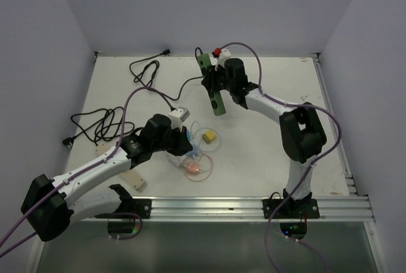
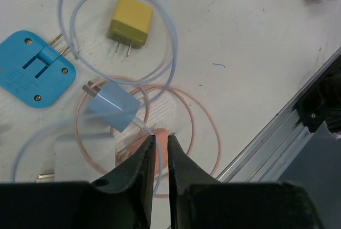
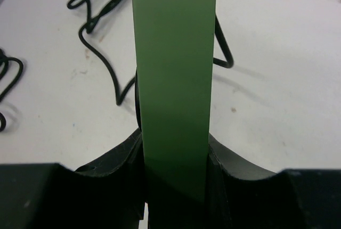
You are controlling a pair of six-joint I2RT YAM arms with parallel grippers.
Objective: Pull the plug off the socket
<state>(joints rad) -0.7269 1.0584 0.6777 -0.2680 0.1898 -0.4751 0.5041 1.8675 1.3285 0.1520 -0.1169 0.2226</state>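
Green pwr strip (image 1: 217, 103) runs near-to-far, R fingers (image 3: 120, 157) clamping.

**White table strewn with chargers and cords**

On the white table (image 1: 304, 133), a yellow charger (image 2: 130, 21) lies near a blue adapter (image 2: 33, 69). A light-blue charger (image 2: 113, 104) rests on a coiled pink cable (image 2: 197, 128). Tangled black cords (image 1: 95, 124) sprawl along the left side, right beside a beige piece (image 1: 134, 181) near the front edge.

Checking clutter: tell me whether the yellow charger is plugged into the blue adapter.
No, the yellow charger lies apart from the blue adapter, prongs bare.
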